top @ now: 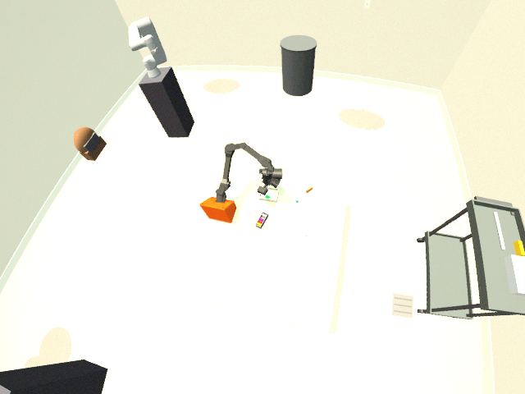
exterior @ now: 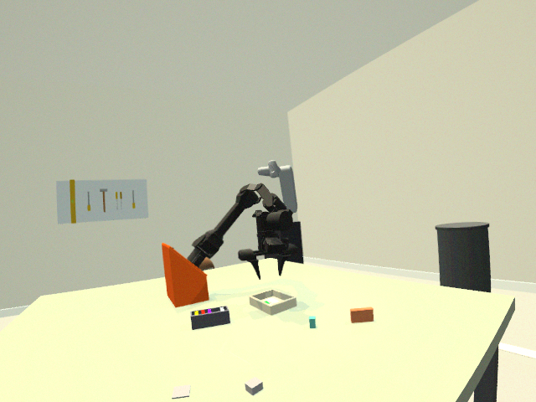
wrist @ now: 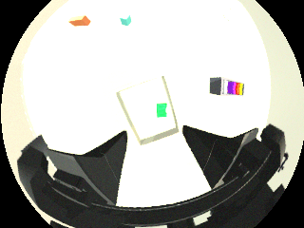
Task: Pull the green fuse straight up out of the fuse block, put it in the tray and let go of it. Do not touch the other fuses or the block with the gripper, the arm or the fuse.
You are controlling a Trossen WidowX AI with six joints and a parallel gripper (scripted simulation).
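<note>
The green fuse (top: 267, 196) (exterior: 266, 301) (wrist: 161, 110) lies inside the tray, near one side wall in the wrist view. The tray (exterior: 271, 309) (wrist: 124, 110) is a shallow, light grey-beige square box on the table. My gripper (exterior: 270, 276) (wrist: 155, 129) is open and empty, with its fingertips pointing down above the tray, apart from its walls. The dark fuse block (top: 262, 220) (exterior: 210, 321) (wrist: 216, 85) stands beside the tray, away from the gripper. It holds yellow, red, purple and white fuses, with a gap between the purple and white ones in the exterior view.
An orange wedge-shaped block (top: 220, 211) (exterior: 187, 280) stands at the arm's base. A small teal block (exterior: 311, 322) (wrist: 125, 20) and an orange brick (top: 309, 189) (exterior: 362, 315) (wrist: 80, 21) lie beyond the tray. A small grey block (exterior: 253, 385) and a flat piece (exterior: 181, 391) lie further off.
</note>
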